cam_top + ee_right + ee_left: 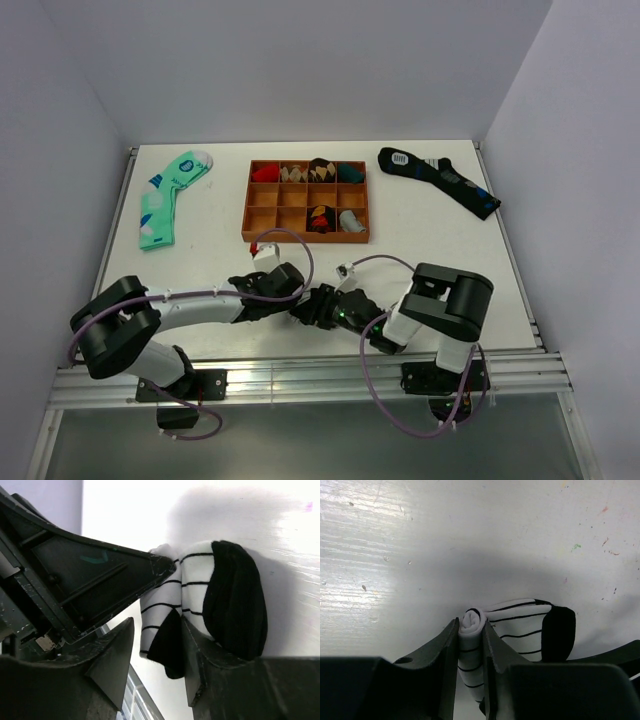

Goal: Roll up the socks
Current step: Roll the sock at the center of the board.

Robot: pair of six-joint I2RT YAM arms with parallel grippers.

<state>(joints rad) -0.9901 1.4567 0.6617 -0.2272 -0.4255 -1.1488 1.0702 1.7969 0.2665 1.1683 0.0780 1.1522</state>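
White tabletop, scuffed, with small coloured specks. Far left: mint green sock with blue and white blotches, lying flat. Far centre: brown wooden tray of compartments. Far right: long black sock with blue patches, flat, set at an angle. Near edge, centre: short white sock with thin black stripes and black cuff, partly rolled

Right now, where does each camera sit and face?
Top external: above and behind the robot, looking down on the table; left arm and right arm show.
Left wrist: looks down past the left gripper, shut on the striped sock.
Right wrist: looks along the right gripper, straddling that sock.
Shared: both wrist views show the sock.
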